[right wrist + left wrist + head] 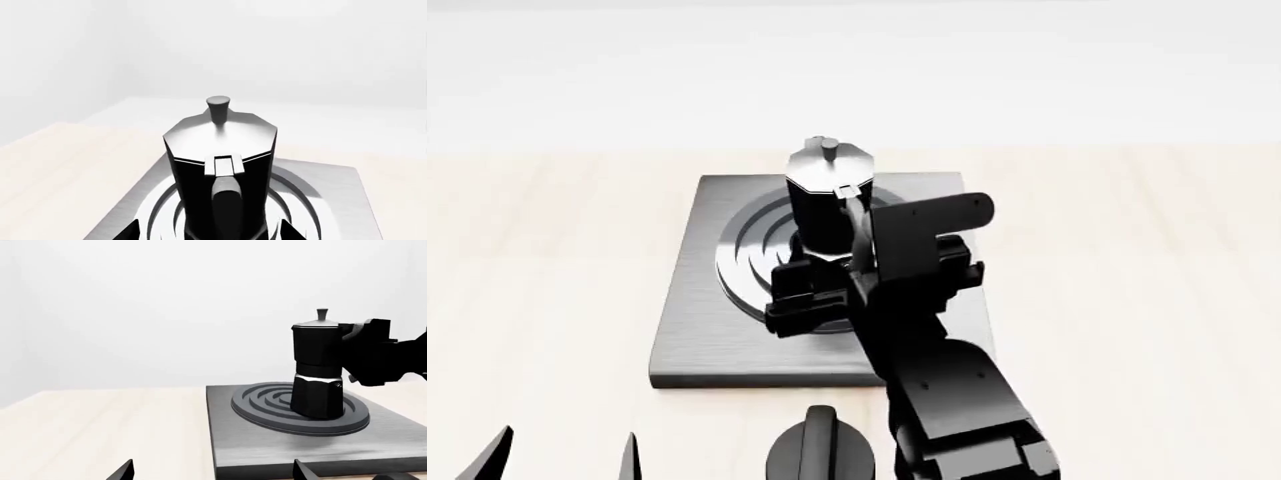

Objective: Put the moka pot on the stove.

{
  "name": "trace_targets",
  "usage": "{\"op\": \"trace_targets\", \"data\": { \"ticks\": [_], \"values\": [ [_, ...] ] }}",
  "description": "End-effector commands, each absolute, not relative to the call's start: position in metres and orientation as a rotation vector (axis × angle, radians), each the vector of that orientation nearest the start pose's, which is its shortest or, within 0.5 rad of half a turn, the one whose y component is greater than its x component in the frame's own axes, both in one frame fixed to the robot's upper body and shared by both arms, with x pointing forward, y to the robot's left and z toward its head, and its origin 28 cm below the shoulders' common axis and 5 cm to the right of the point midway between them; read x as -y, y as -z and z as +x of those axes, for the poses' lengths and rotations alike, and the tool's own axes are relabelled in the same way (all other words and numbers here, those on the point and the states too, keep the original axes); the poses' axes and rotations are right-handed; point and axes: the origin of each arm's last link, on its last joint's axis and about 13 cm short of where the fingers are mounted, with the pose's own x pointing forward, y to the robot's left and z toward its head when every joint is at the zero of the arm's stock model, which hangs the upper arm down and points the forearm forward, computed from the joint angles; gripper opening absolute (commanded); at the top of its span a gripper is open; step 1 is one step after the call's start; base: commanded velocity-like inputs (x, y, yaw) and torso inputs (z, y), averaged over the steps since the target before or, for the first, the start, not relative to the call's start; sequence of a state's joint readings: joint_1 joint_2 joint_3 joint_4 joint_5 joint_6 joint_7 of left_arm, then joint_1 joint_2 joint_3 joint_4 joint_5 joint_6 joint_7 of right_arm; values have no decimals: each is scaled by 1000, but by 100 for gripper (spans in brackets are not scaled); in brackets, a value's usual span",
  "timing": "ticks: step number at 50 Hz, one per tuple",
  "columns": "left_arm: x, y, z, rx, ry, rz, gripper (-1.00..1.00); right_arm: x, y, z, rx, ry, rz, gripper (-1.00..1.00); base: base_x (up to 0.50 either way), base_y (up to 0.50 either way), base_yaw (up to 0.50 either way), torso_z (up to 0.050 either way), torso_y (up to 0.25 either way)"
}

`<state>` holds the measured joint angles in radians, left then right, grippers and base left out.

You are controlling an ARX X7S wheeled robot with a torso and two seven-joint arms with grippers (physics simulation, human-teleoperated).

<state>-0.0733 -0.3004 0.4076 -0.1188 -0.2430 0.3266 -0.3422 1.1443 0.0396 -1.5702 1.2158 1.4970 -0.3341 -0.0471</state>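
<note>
The moka pot, black with flat sides and a shiny silver lid, stands upright on the stove's round raised rings; the stove is a flat grey metal square; the right gripper reaches level at the pot's handle, grip unclear; the left gripper shows spread tips near the stove's front; only the head view shows the round black dial.

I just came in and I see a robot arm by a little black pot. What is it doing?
The robot is putting the moka pot on the stove. The pot stands upright on the stove's raised rings. The right gripper is right at the pot's handle, with its tips showing on either side of it, but whether it is squeezing cannot be told. The left gripper sits low at the stove's near edge, away from the pot. A round black dial knob sits in front of the stove.
</note>
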Motion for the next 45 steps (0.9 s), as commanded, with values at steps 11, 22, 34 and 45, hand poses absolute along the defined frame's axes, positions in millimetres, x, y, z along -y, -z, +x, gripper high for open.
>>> {"op": "trace_targets", "data": {
  "ticks": [11,22,34,45],
  "values": [
    [-205,-12,214,186,29,-3,100,57,-109,371,23,-367,10,100,0,0,0,0,0],
    [-205,-12,214,187,29,-1,100,60,-112,355,62,-367,11,100,0,0,0,0,0],
    [-205,-12,214,187,29,0,100,61,-116,338,98,-376,5,100,0,0,0,0,0],
    [-205,-12,214,187,30,1,100,62,-121,321,133,-388,3,100,0,0,0,0,0]
  ]
}}
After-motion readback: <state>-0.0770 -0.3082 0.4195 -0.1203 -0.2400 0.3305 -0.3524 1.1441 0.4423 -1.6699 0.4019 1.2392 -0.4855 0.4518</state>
